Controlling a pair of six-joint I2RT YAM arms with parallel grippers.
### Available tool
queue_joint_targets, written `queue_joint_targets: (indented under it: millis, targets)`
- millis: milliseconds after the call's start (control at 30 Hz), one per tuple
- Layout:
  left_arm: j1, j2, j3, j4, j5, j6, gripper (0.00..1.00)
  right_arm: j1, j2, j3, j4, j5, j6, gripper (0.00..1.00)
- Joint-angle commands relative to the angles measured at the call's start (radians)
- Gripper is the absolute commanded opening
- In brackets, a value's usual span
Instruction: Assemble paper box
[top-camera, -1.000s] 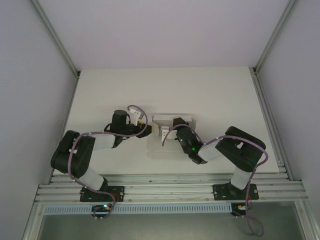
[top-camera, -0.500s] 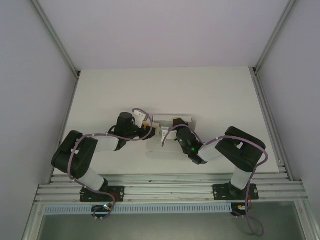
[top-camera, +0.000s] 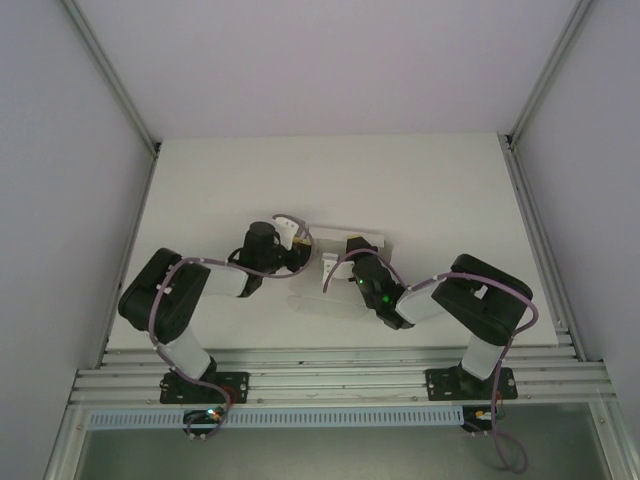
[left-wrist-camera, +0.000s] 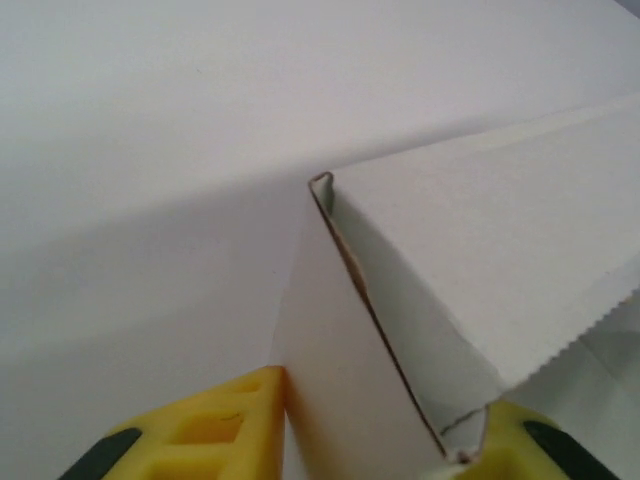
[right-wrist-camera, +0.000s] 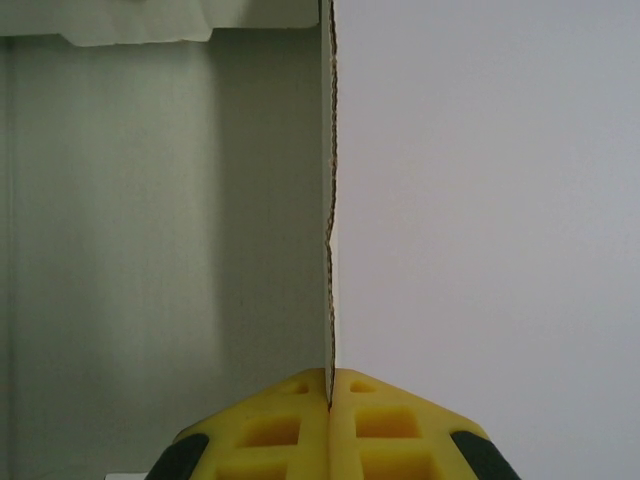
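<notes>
From above, we see the paper box (top-camera: 360, 238) lying on the white table (top-camera: 400, 170), about midway between its left and right edges and just beyond both wrists. The left gripper (top-camera: 298, 240) is at the box's left end, and the right gripper (top-camera: 333, 268) meets its far side.

In the left wrist view, we find an upright cardboard wall of the paper box (left-wrist-camera: 480, 250) running between the yellow fingers (left-wrist-camera: 210, 425) of the left gripper (left-wrist-camera: 380, 445). The fingers stand on either side of it. We cannot tell whether they are pressing on it.

In the right wrist view, the right gripper (right-wrist-camera: 330, 385) has its yellow pads pressed together on the thin raw edge of a wall of the paper box (right-wrist-camera: 150, 220), seen edge-on.
</notes>
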Motion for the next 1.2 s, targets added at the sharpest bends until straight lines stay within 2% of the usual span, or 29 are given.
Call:
queue_joint_targets:
  millis: [0, 133, 167, 267, 333, 400, 433, 500, 567, 667, 733, 767, 833, 933, 1033, 1167]
  targets:
    - [-0.004, 0.011, -0.010, 0.065, -0.159, 0.017, 0.23, 0.019, -0.017, 0.001, -0.068, -0.001, 0.028, 0.00]
    - [-0.039, 0.032, 0.011, 0.016, -0.317, 0.042, 0.18, 0.029, -0.037, 0.001, -0.099, 0.006, 0.060, 0.00]
    - [-0.045, 0.042, 0.020, 0.006, -0.352, 0.042, 0.13, 0.036, -0.043, 0.001, -0.115, 0.009, 0.073, 0.00]
    - [-0.059, 0.068, 0.034, 0.006, -0.409, 0.040, 0.02, 0.046, -0.067, 0.004, -0.179, 0.015, 0.117, 0.00]
    - [-0.067, 0.084, 0.040, 0.012, -0.419, 0.050, 0.00, 0.054, -0.086, 0.011, -0.240, 0.031, 0.168, 0.02]
    - [-0.071, 0.094, 0.039, 0.028, -0.406, 0.062, 0.00, 0.056, -0.115, 0.016, -0.305, 0.046, 0.238, 0.14]
    - [-0.071, 0.098, 0.035, 0.043, -0.391, 0.066, 0.00, 0.057, -0.144, 0.021, -0.371, 0.044, 0.293, 0.24]
    - [-0.070, 0.100, 0.028, 0.069, -0.360, 0.071, 0.00, 0.056, -0.208, 0.044, -0.530, 0.026, 0.429, 0.56]
    - [-0.070, 0.100, 0.022, 0.091, -0.328, 0.080, 0.00, 0.051, -0.289, 0.072, -0.706, -0.014, 0.574, 0.64]
    - [-0.070, 0.097, 0.021, 0.098, -0.293, 0.102, 0.00, 0.041, -0.434, 0.066, -0.839, -0.114, 0.744, 0.66]
    - [-0.070, 0.097, 0.019, 0.111, -0.244, 0.122, 0.00, 0.011, -0.539, 0.061, -0.906, -0.197, 0.851, 0.76]
    - [-0.071, 0.096, 0.017, 0.119, -0.219, 0.125, 0.00, -0.016, -0.588, 0.061, -0.932, -0.239, 0.904, 0.76]
    - [-0.071, 0.096, 0.018, 0.131, -0.148, 0.142, 0.00, -0.106, -0.678, 0.057, -0.956, -0.332, 1.052, 0.80]
    - [-0.071, 0.103, 0.022, 0.142, -0.074, 0.154, 0.00, -0.285, -0.763, 0.091, -1.005, -0.570, 1.292, 0.82]
    - [-0.071, 0.119, 0.026, 0.162, -0.019, 0.157, 0.00, -0.399, -0.735, 0.164, -1.051, -0.711, 1.432, 0.81]
    - [-0.073, 0.143, 0.040, 0.176, 0.024, 0.149, 0.00, -0.421, -0.552, 0.336, -1.186, -0.808, 1.456, 0.73]
